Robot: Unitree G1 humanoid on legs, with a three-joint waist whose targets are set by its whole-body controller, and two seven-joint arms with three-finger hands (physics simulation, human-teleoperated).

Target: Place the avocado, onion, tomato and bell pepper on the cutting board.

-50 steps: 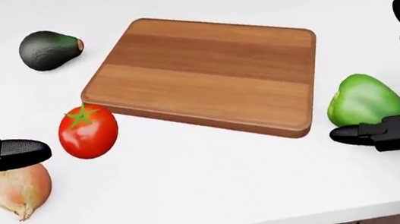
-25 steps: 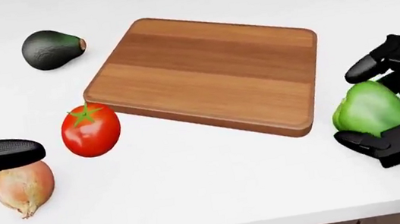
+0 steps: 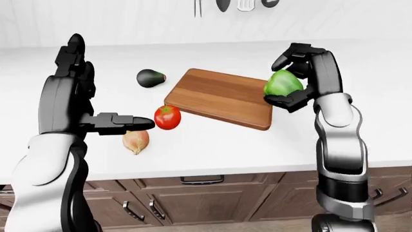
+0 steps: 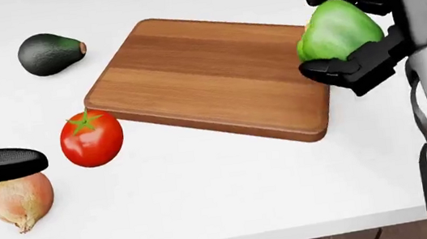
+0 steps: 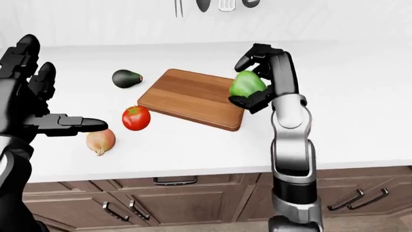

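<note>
My right hand (image 4: 349,23) is shut on the green bell pepper (image 4: 336,32) and holds it in the air over the right edge of the wooden cutting board (image 4: 208,77). The board lies bare on the white counter. The dark avocado (image 4: 49,53) lies left of the board's top corner. The red tomato (image 4: 91,138) stands by the board's lower left edge. The onion (image 4: 21,202) lies below and left of the tomato. My left hand (image 3: 96,104) is open, held above the onion, thumb pointing toward the tomato.
The white counter (image 4: 231,197) ends at its lower edge just below the onion. Wooden drawers (image 3: 193,193) sit under it. Utensils (image 3: 222,5) hang on the wall at the top of the left-eye view.
My right hand closed on the bell pepper, lifted it off the counter and carried it up and left to the board's right edge. The left hand stayed put.
</note>
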